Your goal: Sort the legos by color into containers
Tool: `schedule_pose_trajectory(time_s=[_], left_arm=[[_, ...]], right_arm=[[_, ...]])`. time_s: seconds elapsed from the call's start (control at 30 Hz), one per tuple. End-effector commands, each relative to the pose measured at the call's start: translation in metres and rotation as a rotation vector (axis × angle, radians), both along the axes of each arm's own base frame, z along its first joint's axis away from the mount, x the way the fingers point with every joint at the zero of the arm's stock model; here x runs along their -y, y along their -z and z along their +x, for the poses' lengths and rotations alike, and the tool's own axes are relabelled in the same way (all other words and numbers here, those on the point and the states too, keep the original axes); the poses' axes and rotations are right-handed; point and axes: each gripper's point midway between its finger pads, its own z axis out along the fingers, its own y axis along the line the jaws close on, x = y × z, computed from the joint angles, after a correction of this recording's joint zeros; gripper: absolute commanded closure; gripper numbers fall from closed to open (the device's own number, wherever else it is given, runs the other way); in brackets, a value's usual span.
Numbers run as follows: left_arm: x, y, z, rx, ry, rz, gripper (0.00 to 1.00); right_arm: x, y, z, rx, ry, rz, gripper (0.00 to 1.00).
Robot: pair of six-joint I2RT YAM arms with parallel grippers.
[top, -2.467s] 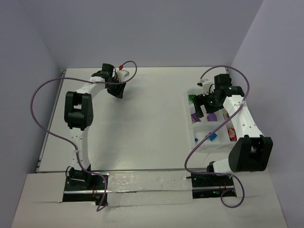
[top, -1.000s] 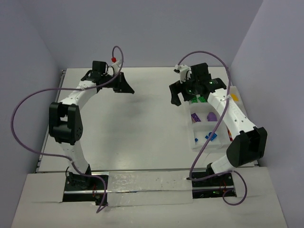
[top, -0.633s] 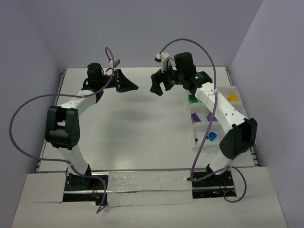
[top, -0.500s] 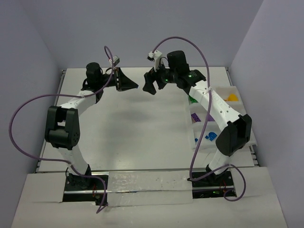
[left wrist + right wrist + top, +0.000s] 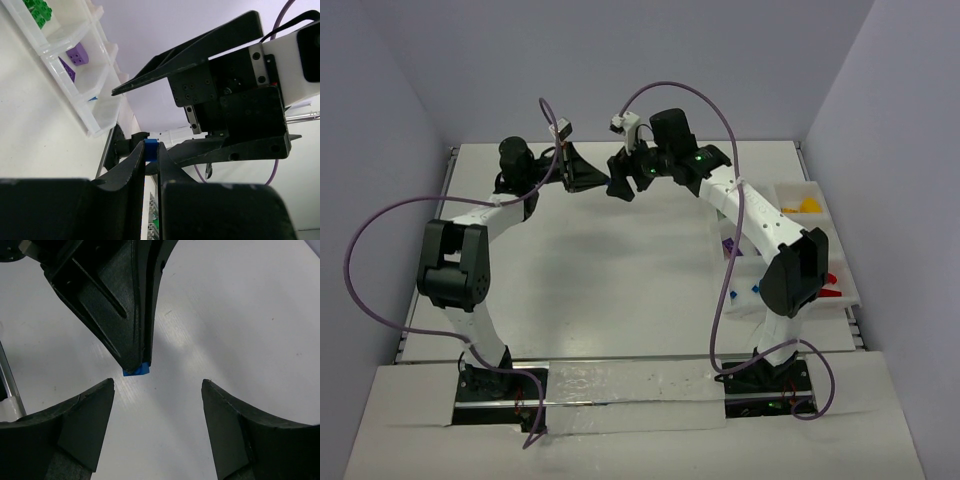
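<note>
**Blue brick at mid-air handover, tray already part-filled**

Upper centre of the top view: both arms reach in over the table (image 5: 620, 290), noses nearly touching. The left gripper (image 5: 136, 365) is clamped tight on a tiny blue brick (image 5: 136, 371); only a sliver of blue pokes out past its fingertips. The right gripper (image 5: 157, 385) has its jaws spread wide, one to each side of that sliver, touching nothing and holding nothing. The brick sits just ahead of the gap, not yet between the pads.

Progress: the tray (image 5: 775, 190) lies along the right edge of the top view, well apart from the handover. It already holds sorted stock:
- green bricks (image 5: 37, 7) in one compartment
- a purple brick (image 5: 76, 54) in the next
- a yellow piece (image 5: 807, 206) and a red piece (image 5: 828, 285) in others

My read is that sorting is well along. No other loose brick shows on the table, though tiny ones could escape this view. Left to do: pass the blue brick across and drop it in the blue compartment.

Obstacles: very little brick is exposed for a second grip. The right arm stretches across the tray. Purple cable (image 5: 380, 230) loops beside both wrists.
</note>
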Motion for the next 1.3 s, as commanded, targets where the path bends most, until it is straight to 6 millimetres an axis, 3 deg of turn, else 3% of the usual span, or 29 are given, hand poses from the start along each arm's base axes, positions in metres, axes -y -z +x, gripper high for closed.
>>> schedule_pose_trajectory(time_s=[0.0, 0.4, 0.77, 0.87, 0.9, 0.97, 1.03, 1.13, 1.27], left_arm=[[-0.001, -0.006, -0.005, 0.05, 0.025, -0.012, 1.0], [0.001, -0.003, -0.006, 0.041, 0.033, -0.005, 1.0], [0.001, 0.001, -0.007, 0.036, 0.041, 0.008, 0.98], [0.001, 0.003, -0.007, 0.035, 0.042, 0.017, 0.79], [0.001, 0.004, -0.007, 0.041, 0.04, 0.021, 0.68], [0.0, 0.007, -0.005, 0.036, 0.033, 0.033, 0.39], [-0.002, 0.011, -0.002, 0.031, 0.013, 0.05, 0.01], [-0.008, 0.012, 0.003, 0.047, -0.017, 0.068, 0.01], [-0.033, 0.031, 0.028, 0.133, -0.147, 0.236, 0.01]], right_arm=[[-0.014, -0.033, 0.002, 0.093, -0.034, 0.045, 0.32], [-0.022, -0.027, -0.006, 0.1, -0.07, 0.024, 0.47], [-0.021, -0.029, -0.003, 0.127, -0.06, 0.026, 0.82], [-0.02, -0.028, -0.005, 0.129, -0.064, 0.023, 0.93], [-0.019, -0.028, -0.006, 0.133, -0.067, 0.024, 0.99], [-0.018, -0.028, -0.007, 0.134, -0.068, 0.022, 1.0], [-0.015, -0.027, -0.011, 0.138, -0.075, 0.015, 1.0], [-0.01, -0.025, -0.016, 0.139, -0.078, 0.003, 1.0], [0.024, -0.004, -0.028, 0.091, -0.055, -0.069, 1.0]])
